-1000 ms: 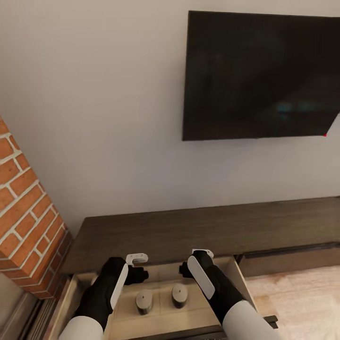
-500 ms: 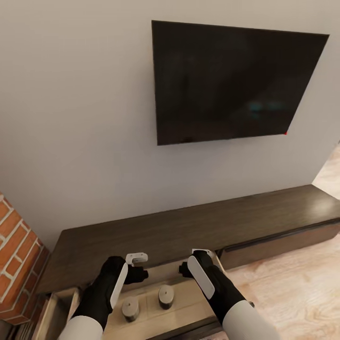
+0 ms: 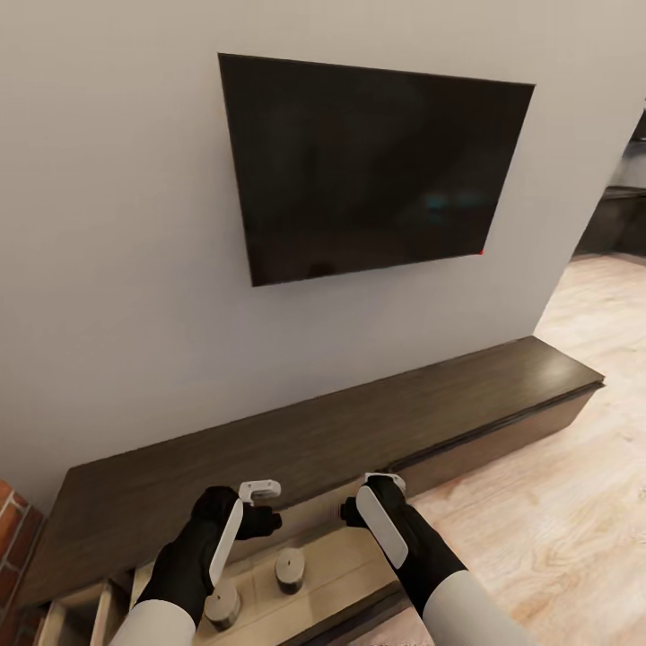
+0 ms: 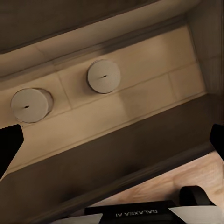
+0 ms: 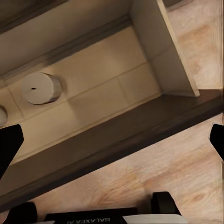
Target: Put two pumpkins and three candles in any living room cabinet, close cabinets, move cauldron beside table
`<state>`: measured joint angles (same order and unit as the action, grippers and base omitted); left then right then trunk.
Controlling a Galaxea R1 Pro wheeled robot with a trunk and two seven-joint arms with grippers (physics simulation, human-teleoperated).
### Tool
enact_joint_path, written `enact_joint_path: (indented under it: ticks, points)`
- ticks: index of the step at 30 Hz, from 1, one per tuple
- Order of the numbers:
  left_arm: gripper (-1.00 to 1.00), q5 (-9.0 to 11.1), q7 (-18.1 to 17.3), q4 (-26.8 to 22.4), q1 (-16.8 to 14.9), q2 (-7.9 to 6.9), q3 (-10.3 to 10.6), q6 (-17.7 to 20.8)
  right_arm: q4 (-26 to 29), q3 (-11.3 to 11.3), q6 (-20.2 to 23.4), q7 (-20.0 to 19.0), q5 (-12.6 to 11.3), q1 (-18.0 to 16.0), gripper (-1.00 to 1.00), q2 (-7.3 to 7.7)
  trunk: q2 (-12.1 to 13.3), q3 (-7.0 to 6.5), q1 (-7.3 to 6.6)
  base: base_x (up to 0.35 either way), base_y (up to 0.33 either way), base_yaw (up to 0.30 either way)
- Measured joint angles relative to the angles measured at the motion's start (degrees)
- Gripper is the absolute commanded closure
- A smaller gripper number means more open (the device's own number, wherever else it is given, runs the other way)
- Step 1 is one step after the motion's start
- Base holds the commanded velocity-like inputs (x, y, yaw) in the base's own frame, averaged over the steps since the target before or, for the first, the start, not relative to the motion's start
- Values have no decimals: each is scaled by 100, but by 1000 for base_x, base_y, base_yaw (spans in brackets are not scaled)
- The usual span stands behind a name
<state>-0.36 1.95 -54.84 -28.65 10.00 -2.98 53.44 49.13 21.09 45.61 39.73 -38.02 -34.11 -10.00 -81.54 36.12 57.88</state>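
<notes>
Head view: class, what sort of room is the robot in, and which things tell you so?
Probably a living room: a flat television hangs on the wall above a long, low dark-wood cabinet, with pale wood flooring alongside.

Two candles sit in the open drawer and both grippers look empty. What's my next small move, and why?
Probably keep turning away to fetch another item, leaving the drawer open. Two candles stand inside it, the left gripper and right gripper are open and empty, and no third candle or pumpkin shows here.
</notes>
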Motion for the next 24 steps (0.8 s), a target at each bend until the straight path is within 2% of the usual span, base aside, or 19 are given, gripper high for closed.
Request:
enact_joint_path:
  ticks: [24]
  points:
    - [-100, 0, 7, 0, 0, 0, 0, -3, -9, 0, 11, 0, -5, -4, -100, 0, 963, -431, -527, 0, 0, -282]
